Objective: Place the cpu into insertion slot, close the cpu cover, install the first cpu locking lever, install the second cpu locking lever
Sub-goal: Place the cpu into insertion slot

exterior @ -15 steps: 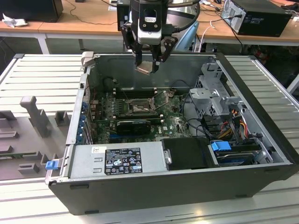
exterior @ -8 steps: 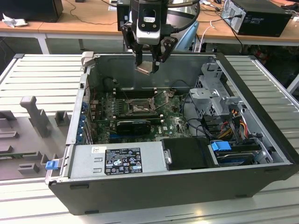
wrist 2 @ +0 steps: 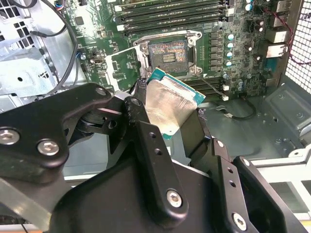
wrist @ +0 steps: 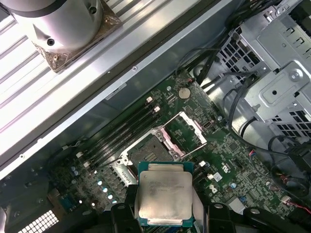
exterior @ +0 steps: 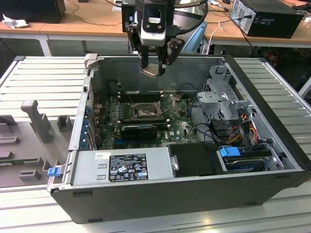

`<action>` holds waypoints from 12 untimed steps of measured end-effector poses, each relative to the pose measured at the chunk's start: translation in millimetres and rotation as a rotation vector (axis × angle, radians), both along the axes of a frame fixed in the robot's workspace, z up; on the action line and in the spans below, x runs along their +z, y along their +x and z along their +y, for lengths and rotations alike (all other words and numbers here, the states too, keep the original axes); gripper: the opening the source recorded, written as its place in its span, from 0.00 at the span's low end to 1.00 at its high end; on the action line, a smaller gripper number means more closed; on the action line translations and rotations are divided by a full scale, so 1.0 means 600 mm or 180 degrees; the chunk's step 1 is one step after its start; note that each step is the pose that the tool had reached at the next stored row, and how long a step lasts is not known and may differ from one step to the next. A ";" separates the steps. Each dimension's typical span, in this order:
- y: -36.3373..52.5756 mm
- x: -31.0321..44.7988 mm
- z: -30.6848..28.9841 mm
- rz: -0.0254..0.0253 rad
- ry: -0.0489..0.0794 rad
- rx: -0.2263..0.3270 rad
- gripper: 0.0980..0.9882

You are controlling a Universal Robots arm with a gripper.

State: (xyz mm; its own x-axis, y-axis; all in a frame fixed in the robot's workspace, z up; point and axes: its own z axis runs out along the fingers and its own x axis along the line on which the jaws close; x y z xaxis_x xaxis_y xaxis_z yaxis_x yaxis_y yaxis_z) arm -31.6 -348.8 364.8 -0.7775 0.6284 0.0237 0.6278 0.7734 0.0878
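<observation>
Gripper clamps the square silvery-faced cpu, tilted, with the dark-centred metal-rimmed insertion slot below it; crooked seating might bend pins.

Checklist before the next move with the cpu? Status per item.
1. Grip on cpu: ok, gripper is shut on its edges.
2. cpu cover open: ok, swung up beside the insertion slot.
3. Insertion slot free: ok, nothing lies in it.
4. cpu seated: not ok, it is held in the air above the motherboard.
5. cpu corner orientation matching the insertion slot: cannot tell.
</observation>
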 end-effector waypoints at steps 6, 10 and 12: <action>0.000 0.000 0.0000 0.0000 0.0000 -0.0063 0.48; 0.000 0.000 0.0000 0.0000 0.0000 -0.0105 0.48; 0.000 0.000 0.0000 0.0000 0.0000 -0.0117 0.48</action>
State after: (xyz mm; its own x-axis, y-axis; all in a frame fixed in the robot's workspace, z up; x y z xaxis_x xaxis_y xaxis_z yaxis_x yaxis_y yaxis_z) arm -31.6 -348.8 364.8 -0.7538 0.6567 0.0237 0.6559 0.7497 0.0878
